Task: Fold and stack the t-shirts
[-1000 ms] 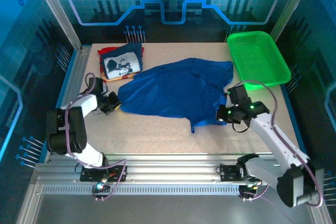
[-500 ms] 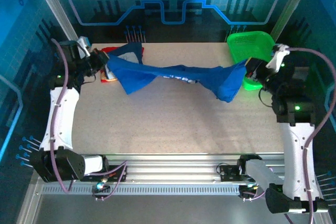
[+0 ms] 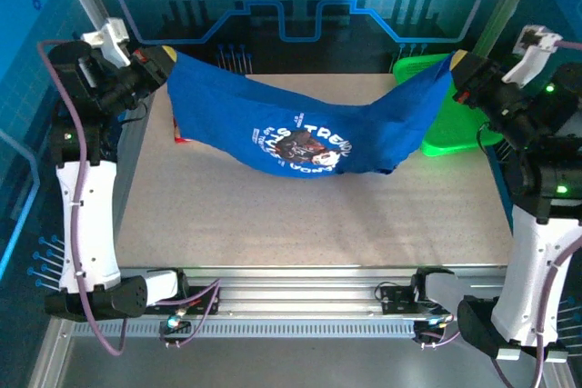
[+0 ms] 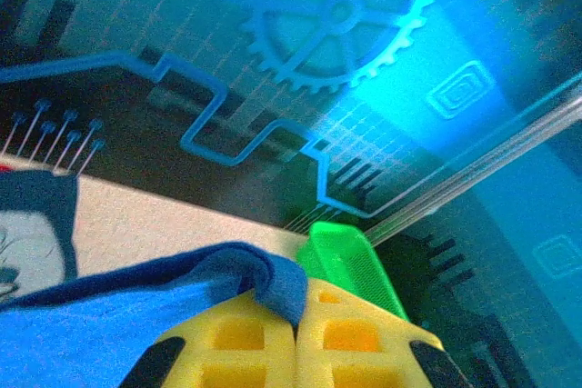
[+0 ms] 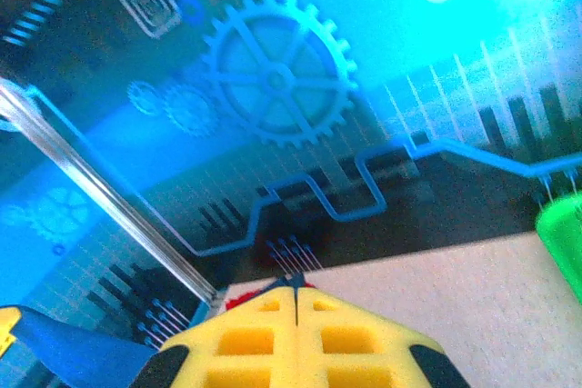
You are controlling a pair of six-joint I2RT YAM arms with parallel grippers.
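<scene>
The royal blue t-shirt (image 3: 273, 115) hangs stretched in the air between both raised arms, its white lettering and cartoon print (image 3: 305, 144) facing the camera and its middle sagging toward the table. My left gripper (image 3: 164, 54) is shut on its left top corner; in the left wrist view the blue cloth (image 4: 264, 279) curls over the closed yellow fingers (image 4: 232, 343). My right gripper (image 3: 457, 66) is shut on the right top corner. A sliver of the red tee (image 3: 178, 140) shows behind the blue one. The navy/white mouse tee (image 4: 32, 224) lies on the table at the back left.
The green mesh basket (image 3: 450, 134) stands at the back right, partly behind the hanging shirt and close to the right gripper. An aluminium frame post (image 3: 91, 15) rises just behind the left arm. The speckled tabletop (image 3: 300, 224) lies bare below the shirt.
Both grippers have risen and moved apart with the blue t-shirt. It has gone from crumpled on the table to hanging spread out, print showing, and now covers the stack at the back left.
</scene>
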